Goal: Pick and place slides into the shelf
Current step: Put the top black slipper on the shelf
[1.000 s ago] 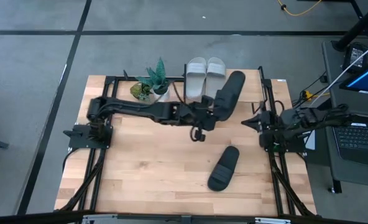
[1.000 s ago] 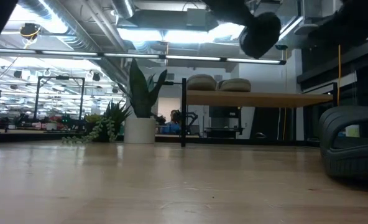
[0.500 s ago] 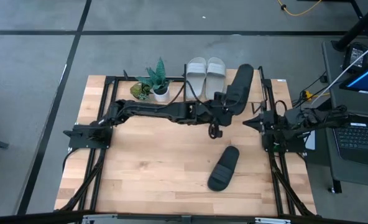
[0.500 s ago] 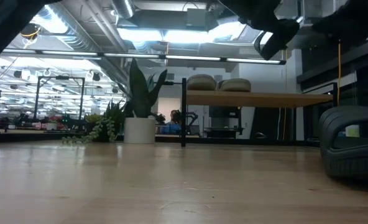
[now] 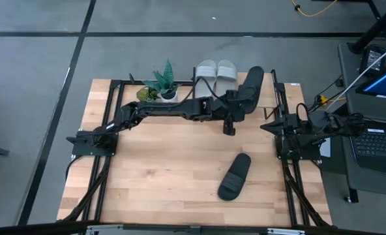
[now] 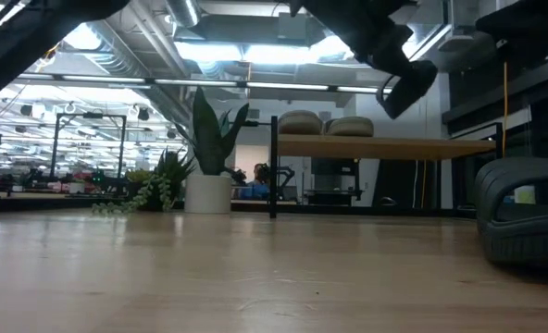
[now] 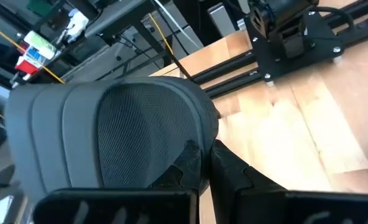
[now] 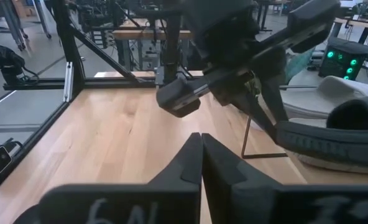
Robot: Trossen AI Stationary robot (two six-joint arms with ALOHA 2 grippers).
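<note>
from above, you see the left arm stretched across the table (image 5: 147, 163) toward the far right, its left claw (image 5: 235, 104) clamped on a black slide (image 5: 250, 88) held above the right end of the shelf (image 5: 266, 98), just beside the two pale slides (image 5: 216, 72) that already sit side by side on the shelf's top. a second black slide (image 5: 235, 176) lies flat on the table nearer you, well apart from the shelf. a small potted plant (image 5: 162, 85) stands at the shelf's left end. the right arm waits at the table's right edge, its right claw (image 5: 269, 125) pointing inward. from table height, you see the shelf's wooden board (image 6: 385, 145) with both pale slides (image 6: 325, 124) on top, the carried black slide (image 6: 405, 88) tilted in the air above the board's right part, and the lying black slide (image 6: 524, 217) at the right. in the left wrist view, the held black slide with its mesh-textured footbed fills much of the frame's left half, pinched between the dark fingers (image 7: 234, 174). in the right wrist view, the right claw's fingers (image 8: 199, 162) are pressed together holding nothing; you can read "6n" on its body, and the black slide (image 8: 333, 134) hangs over a pale slide (image 8: 314, 102).
</note>
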